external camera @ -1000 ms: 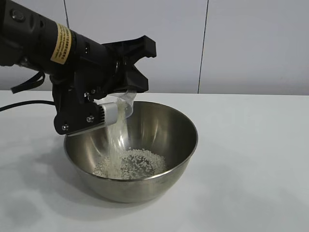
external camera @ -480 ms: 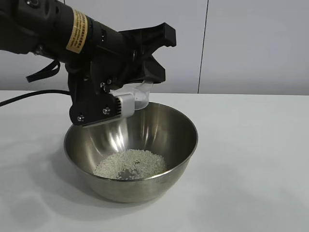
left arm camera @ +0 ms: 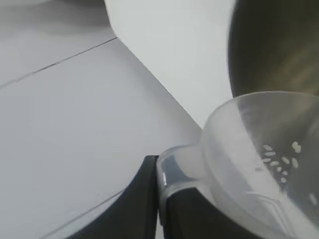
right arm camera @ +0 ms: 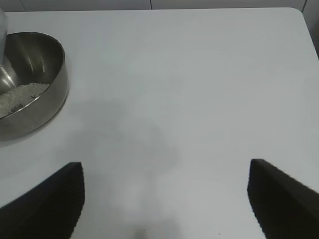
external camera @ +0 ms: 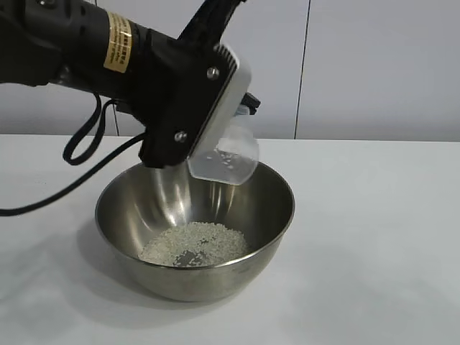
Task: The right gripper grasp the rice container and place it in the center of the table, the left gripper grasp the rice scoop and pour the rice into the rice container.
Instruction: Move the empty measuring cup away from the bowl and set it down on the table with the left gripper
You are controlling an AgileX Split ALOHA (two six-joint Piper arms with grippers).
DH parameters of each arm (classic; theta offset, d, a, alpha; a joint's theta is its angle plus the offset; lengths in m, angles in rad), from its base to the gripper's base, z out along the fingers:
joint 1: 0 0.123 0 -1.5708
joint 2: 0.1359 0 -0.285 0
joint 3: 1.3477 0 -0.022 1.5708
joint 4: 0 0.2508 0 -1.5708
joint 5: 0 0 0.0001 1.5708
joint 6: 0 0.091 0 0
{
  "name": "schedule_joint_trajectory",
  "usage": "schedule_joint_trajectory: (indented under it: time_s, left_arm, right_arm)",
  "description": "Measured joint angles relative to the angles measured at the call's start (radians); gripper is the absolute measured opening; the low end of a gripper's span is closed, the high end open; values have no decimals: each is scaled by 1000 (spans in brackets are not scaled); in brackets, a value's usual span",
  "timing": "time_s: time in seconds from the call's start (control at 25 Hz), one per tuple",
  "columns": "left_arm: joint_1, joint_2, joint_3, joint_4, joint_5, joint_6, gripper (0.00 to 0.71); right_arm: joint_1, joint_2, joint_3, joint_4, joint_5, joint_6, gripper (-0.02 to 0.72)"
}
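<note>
The steel rice container [external camera: 194,230] stands on the white table [external camera: 374,237], with a pile of rice [external camera: 192,243] in its bottom. My left gripper [external camera: 241,108], on the arm with the yellow label, is shut on the handle of the clear rice scoop [external camera: 224,157] and holds it tilted above the bowl's far rim. In the left wrist view the scoop [left arm camera: 254,149] holds only a few grains, with the left gripper [left arm camera: 160,186] clamped on its handle. My right gripper [right arm camera: 166,196] is open and empty over bare table, away from the bowl [right arm camera: 30,84].
A black cable [external camera: 79,154] hangs from the left arm and runs out of view at the left. A white wall stands behind the table. The table's far edge and corner [right arm camera: 299,12] show in the right wrist view.
Rice stopped pouring; the pile in the bowl grew. My left gripper rose and rotated, turning the scoop back from its pouring tilt.
</note>
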Motion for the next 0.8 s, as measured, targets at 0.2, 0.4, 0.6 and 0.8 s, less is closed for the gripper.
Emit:
schedule_joint_trajectory:
  time_s: [0.2, 0.4, 0.6, 0.8]
  left_arm:
    - [3, -22, 80, -364, -311, -311, 3]
    - [74, -110, 231, -690, -395, -380, 3]
    - [202, -132, 418, -709, -399, -431, 3]
    - [330, -85, 519, -638, -399, -464, 3]
  right_arm:
    - [0, 0, 0, 0, -1, 0, 610]
    - [0, 0, 0, 0, -1, 0, 610]
    - [0, 0, 0, 0, -1, 0, 610]
    - [0, 0, 0, 0, -1, 0, 610]
